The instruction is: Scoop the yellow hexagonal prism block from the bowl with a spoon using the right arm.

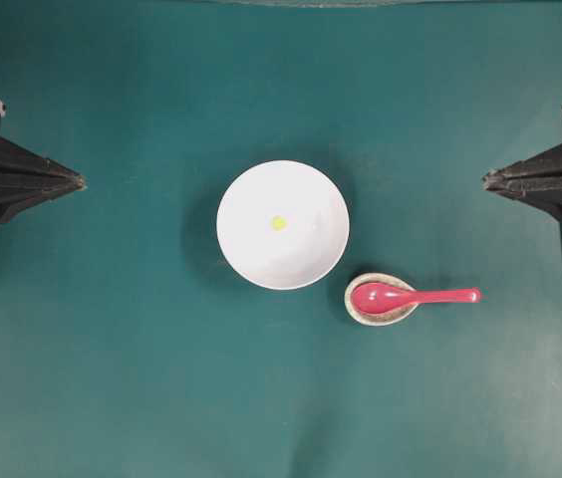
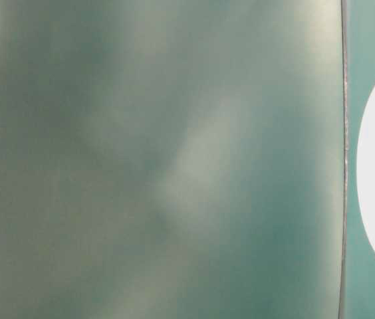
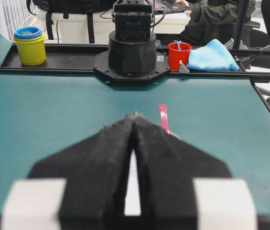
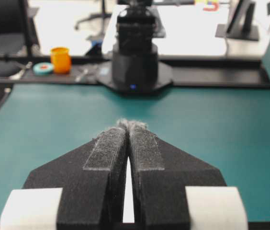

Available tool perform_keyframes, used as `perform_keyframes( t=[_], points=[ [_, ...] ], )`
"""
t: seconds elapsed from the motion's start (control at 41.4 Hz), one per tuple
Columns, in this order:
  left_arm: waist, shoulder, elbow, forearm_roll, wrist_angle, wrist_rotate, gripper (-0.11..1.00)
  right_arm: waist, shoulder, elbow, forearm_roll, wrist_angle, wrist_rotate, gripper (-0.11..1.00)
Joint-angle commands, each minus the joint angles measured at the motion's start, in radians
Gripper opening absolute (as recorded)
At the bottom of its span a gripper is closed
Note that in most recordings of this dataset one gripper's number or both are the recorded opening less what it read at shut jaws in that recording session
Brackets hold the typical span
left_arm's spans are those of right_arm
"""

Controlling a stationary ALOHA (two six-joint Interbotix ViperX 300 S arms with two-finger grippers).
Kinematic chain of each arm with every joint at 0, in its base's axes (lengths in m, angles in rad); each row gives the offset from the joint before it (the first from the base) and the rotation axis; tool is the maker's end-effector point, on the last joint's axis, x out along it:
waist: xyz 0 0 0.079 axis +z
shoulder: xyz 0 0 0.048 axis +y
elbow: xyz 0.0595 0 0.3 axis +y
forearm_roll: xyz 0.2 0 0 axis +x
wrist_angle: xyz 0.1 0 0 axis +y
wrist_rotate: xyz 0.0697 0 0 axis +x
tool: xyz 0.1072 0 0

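At the left edge the left gripper [image 1: 80, 182] is closed and holds nothing. The yellow hexagonal prism block [image 1: 278, 223] lies in the middle of the white bowl [image 1: 246, 254]. The spoon [image 1: 411, 296] rests with its scoop in a small dish [image 1: 361, 314] just beside the bowl. The right gripper [image 1: 486, 180], also pressed together and empty, is well apart from the handle. The handle lies flat and glossy, so it could slip or turn in the fingers.

Beige oval dish [image 1: 382, 300] on teal mat [image 1: 112, 378]; red cup [image 3: 179, 55], blue cloth [image 3: 213, 56]
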State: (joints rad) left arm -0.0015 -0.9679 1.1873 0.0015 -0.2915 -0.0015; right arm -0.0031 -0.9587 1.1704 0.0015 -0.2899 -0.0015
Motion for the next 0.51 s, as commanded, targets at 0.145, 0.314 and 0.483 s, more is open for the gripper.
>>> perform_keyframes(
  t=[0.145,0.314,0.483],
  points=[
    [-0.003,0.006,-0.035,0.006,0.057,-0.012,0.03,0.002,-0.002,-0.034,0.002,0.023,0.005,0.00],
    [-0.003,0.008,-0.035,0.006,0.055,-0.012,0.03,0.002,-0.003,-0.034,0.002,0.055,0.006,0.00],
    [-0.003,0.008,-0.035,0.006,0.055,-0.012,0.03,0.002,-0.003,-0.035,0.002,0.078,0.006,0.03]
  ],
)
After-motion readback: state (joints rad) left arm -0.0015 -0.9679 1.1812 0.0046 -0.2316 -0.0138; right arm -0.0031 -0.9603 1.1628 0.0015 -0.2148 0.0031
